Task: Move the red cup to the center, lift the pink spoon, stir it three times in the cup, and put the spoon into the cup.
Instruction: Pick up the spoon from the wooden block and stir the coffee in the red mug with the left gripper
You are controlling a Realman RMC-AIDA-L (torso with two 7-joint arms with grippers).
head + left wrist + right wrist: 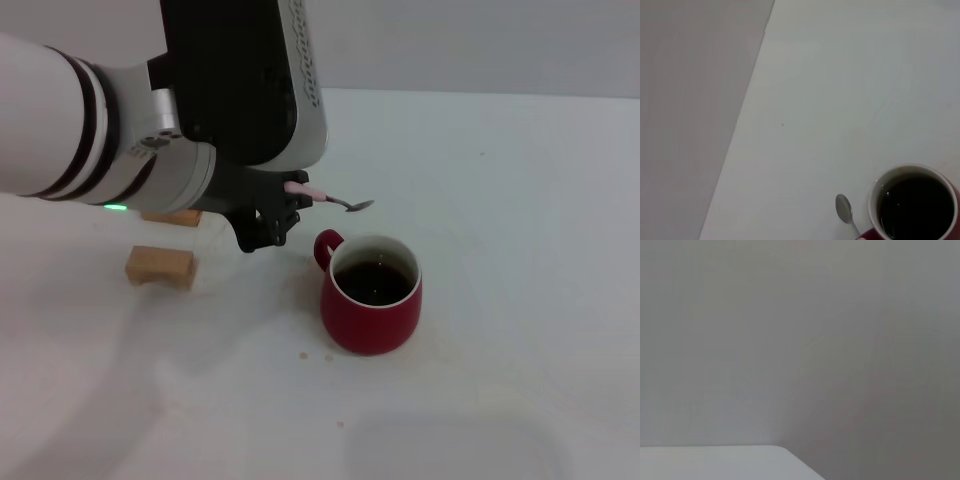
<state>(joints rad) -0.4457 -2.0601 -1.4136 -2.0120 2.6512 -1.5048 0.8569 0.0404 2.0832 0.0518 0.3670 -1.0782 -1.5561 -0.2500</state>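
Tabletop: white, with the red cup (371,294) sitting right of frame centre.
Grip: our left gripper (283,210) is pinching the pink spoon (330,199), held level, bowl pointing right, above-left of the cup.

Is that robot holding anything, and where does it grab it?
Yes: the left gripper holds the pink spoon by its handle end, bowl sticking out.
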